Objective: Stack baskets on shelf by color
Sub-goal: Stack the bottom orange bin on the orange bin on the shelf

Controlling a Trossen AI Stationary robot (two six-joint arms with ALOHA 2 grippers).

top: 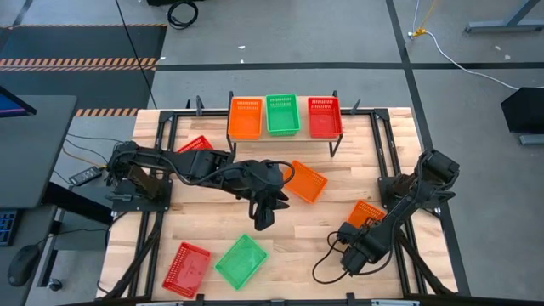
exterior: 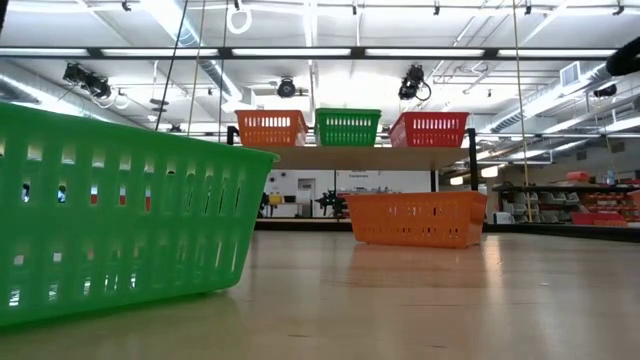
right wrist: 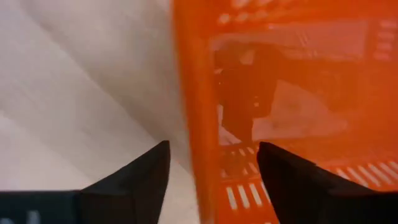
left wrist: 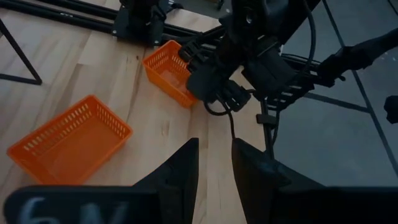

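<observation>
1. A wood-plank table (top: 195,223) stands on a grey workshop floor, with cables trailing behind it.
2. The shelf (exterior: 350,157) is at the far middle of the table. On top sit an orange basket (top: 246,117) at left, a green basket (top: 282,114) in the middle and a red basket (top: 325,116) at right. That starts one pile per colour, though I cannot tell whether any pile is already more than one deep.
3. Five baskets are loose on the table:
   - a second orange basket (top: 304,181) just in front of the shelf
   - a third orange basket (top: 365,212) to the right
   - a loose green basket (top: 241,260) and a near red basket (top: 186,268) at the near edge
   - a far red basket (top: 197,144), partly hidden under the left arm
4. I can find only eight baskets.
5. The right gripper (right wrist: 212,145) is down at the third orange basket. Its jaws are spread wide on either side of the rim and have not closed on it.
6. The left gripper (left wrist: 214,146) hangs over the middle of the table. Its fingers are a narrow gap apart and hold nothing.
7. I'd say the job is barely a third done, and that orange basket looks to be next up.
</observation>
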